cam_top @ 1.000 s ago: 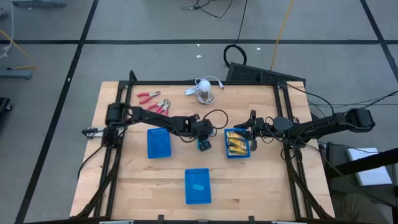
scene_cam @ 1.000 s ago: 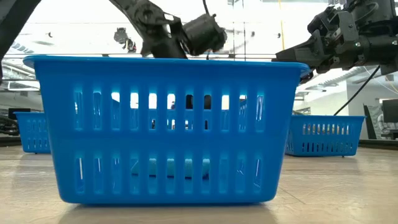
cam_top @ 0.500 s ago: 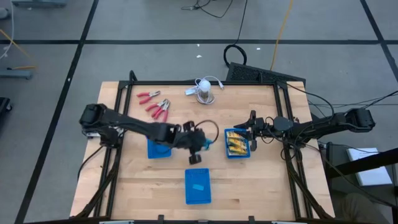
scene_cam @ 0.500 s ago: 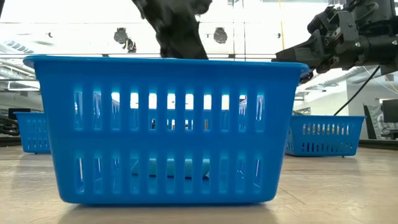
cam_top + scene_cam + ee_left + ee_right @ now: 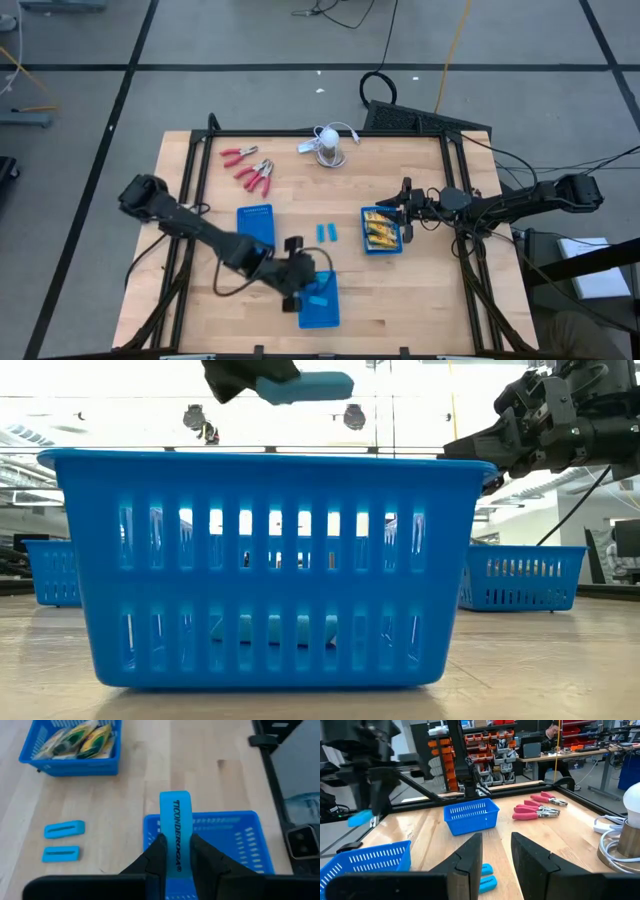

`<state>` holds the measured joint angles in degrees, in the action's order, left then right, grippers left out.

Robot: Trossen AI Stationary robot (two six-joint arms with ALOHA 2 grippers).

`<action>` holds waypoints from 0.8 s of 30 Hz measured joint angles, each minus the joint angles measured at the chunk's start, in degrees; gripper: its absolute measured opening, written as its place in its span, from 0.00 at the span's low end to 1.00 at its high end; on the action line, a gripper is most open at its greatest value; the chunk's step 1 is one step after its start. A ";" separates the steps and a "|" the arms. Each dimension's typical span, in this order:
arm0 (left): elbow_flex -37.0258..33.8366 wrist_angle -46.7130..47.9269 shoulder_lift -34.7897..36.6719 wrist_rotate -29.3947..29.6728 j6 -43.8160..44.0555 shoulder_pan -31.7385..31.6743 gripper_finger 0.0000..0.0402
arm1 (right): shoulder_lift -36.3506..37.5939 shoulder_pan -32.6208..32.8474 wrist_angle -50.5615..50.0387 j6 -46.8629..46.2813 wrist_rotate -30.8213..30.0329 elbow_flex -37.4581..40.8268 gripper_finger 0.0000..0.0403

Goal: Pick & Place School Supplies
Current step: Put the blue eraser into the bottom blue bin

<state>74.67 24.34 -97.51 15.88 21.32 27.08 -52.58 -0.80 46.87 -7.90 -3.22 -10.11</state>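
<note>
My left gripper (image 5: 300, 285) is shut on a light-blue block (image 5: 176, 817) and hovers over the far left edge of the near blue basket (image 5: 322, 312). In the low view the block (image 5: 305, 387) hangs above the basket's rim (image 5: 270, 460). Two more light-blue blocks (image 5: 326, 233) lie flat on the table between the left basket (image 5: 255, 228) and the basket of yellow-orange boxes (image 5: 381, 230). Red-handled pliers (image 5: 250, 168) lie at the far left. My right gripper (image 5: 403, 210) waits partly open beside the box basket, holding nothing. My left gripper pinches the block's rear end (image 5: 176, 857) between its two fingers, one on each long side, with the printed face up. The fingers slant down from the table's left and lie along the block. The block sticks out forward of them, about level and lifted clear over the basket.
A white round object with a cable (image 5: 330, 146) stands at the far middle. Black frame rails (image 5: 190, 200) run along both table sides. Light-blue shapes (image 5: 285, 630) show low through the near basket's slots. Bare wood lies between the baskets and at the near right.
My left gripper has swung from the spot between the two far baskets toward the table's near edge and a little left, rising as it went, and now stands over the near basket. The light-blue block has come up off the table with it; two blocks stay behind.
</note>
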 joint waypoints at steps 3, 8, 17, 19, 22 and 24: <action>0.00 -0.29 -0.40 0.98 0.49 2.46 0.15 | 0.00 0.00 0.00 0.00 0.00 0.00 0.23; -0.02 -0.81 -3.66 2.16 0.66 4.64 0.15 | 0.00 0.00 -0.07 -0.42 0.00 0.00 0.23; -0.03 -1.26 -12.12 -2.26 1.15 2.73 0.14 | -0.02 0.02 -0.27 -1.56 0.04 0.00 0.23; -0.07 -2.26 -13.47 -3.47 1.55 2.14 0.14 | 0.00 0.02 -0.43 -1.90 0.18 0.00 0.23; -0.07 -4.21 -14.54 -4.78 1.22 1.75 0.14 | -0.01 0.25 -0.44 -1.92 0.23 0.00 0.23; -0.07 -5.11 -14.73 -5.74 1.03 1.76 0.16 | -0.02 0.55 -0.46 -1.89 0.24 0.00 0.23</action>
<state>74.61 19.23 -112.25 10.15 22.35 28.84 -52.60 -0.25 46.41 -9.80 -2.98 -10.11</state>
